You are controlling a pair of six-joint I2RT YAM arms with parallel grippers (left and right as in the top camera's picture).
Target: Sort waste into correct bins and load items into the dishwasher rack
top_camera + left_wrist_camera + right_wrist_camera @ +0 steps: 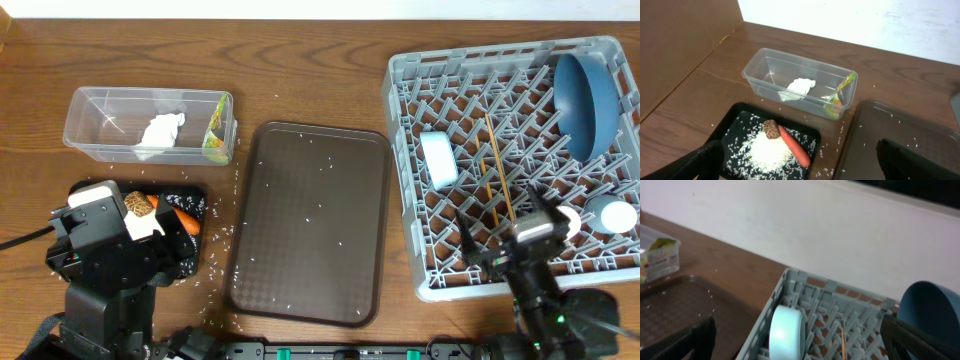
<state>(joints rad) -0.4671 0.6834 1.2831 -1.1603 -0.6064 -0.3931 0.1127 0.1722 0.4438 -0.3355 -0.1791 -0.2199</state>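
Grey rack (400, 180) overhead holds the dish (588, 105) and chopsticks (497, 170); the napkin (160, 132) lies in the tub (100, 100).

Left wrist: my left gripper (800, 167) is spread, empty, above the black tray (735, 122) with carrot (794, 146) and rice (767, 152).

Right wrist: my right gripper (800, 342) is spread, empty, over the rack.

I judge a rice heap remains, and stray grains (222, 238); they need a fine pinch.

Grained brown wood on the table (300, 70), low sheen; clear glossy plastic for the tub (90, 130); crumpled white paper napkin (162, 131); matt, finely textured brown tray (310, 220); dull grey moulded plastic rack (398, 150); smooth dark-blue dish (588, 105); thin bare-wood chopsticks (497, 170).
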